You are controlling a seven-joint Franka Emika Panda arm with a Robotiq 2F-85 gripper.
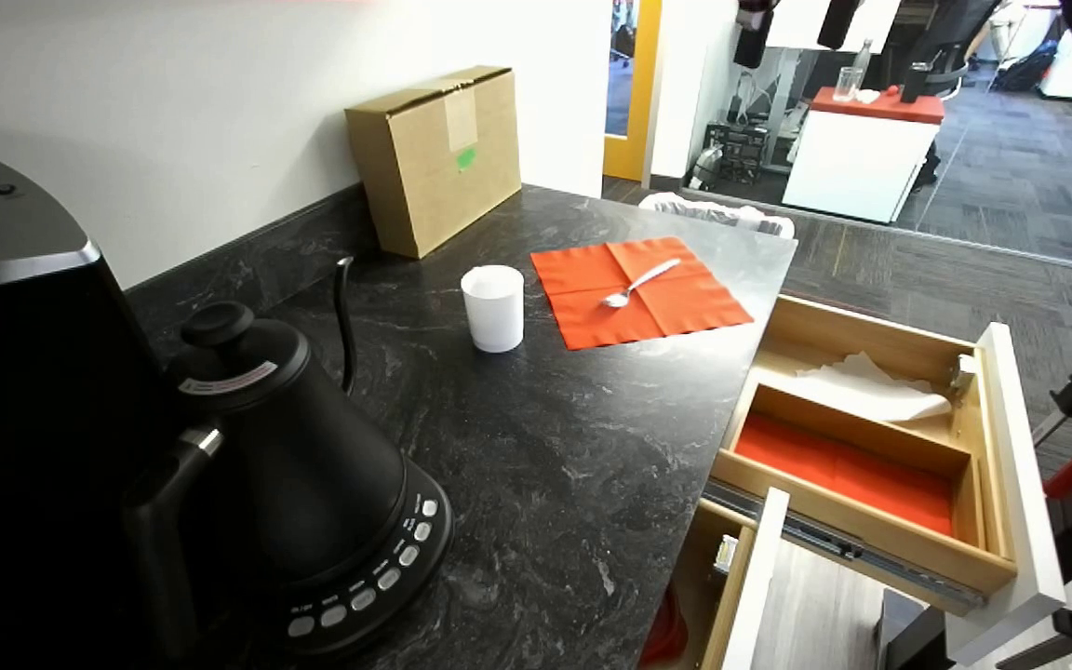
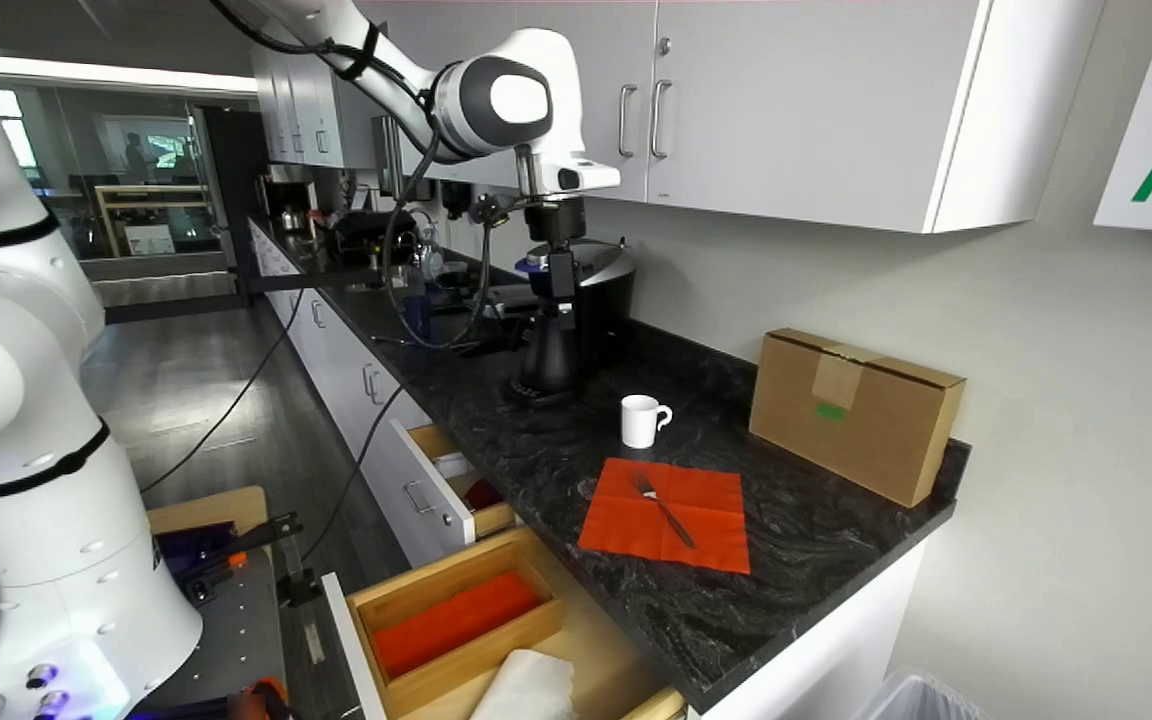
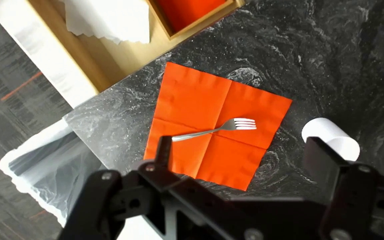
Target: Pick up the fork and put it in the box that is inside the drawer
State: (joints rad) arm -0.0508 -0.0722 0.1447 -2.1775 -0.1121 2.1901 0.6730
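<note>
A silver fork (image 1: 640, 285) lies on an orange cloth on the dark counter. It shows also in an exterior view (image 2: 664, 510) and in the wrist view (image 3: 227, 125), where my left finger covers its handle end. My gripper (image 3: 240, 144) is open and empty, high above the counter. Its fingertips show at the top of an exterior view (image 1: 791, 46) and side-on in an exterior view (image 2: 566, 315). The open drawer (image 1: 1020, 465) has a white front. Inside it sits the box (image 2: 476, 652), a wooden tray with a red bottom; part of it shows in the wrist view (image 3: 208, 20).
A white mug (image 2: 639, 422) stands beside the orange cloth (image 2: 616, 520). A cardboard box (image 1: 462, 167) leans near the wall. A black kettle (image 1: 303, 493) stands on the counter. White paper (image 3: 112, 20) lies in the drawer beside the box. Another drawer (image 1: 759, 586) is partly open.
</note>
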